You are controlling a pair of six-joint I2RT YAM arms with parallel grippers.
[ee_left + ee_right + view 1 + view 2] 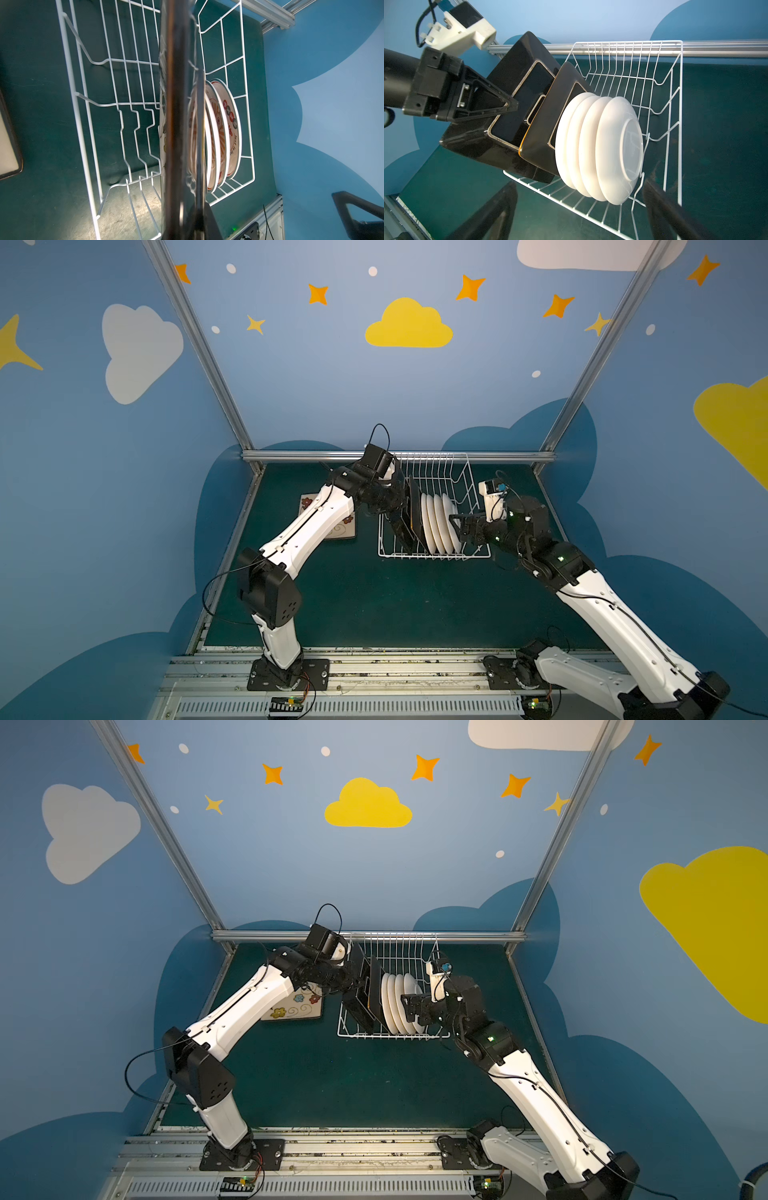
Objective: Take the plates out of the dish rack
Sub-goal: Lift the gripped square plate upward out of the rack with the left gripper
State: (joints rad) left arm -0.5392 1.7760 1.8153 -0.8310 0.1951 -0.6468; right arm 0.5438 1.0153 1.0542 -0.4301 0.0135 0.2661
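Pinching the rim of the outermost black-backed square plate [517,58], the left gripper [515,105] has its jaws pressed onto that plate at the left end of the row in the white wire dish rack [469,485]. The plate stands on edge and tilted, its rim running down the middle of the left wrist view. Just behind it lean more black-backed square plates [564,83], then four round white plates [610,145] on edge, their backs toward the right gripper [462,526], whose fingers stand spread wide just beside the last one, holding nothing. Another square plate [297,1006] lies face up, flower-printed, on the dark green tabletop [353,597] left of the rack, partly under the left arm [307,526]. Blue walls [409,325] painted with clouds and stars, framed by aluminium rails [316,456], enclose the cell.
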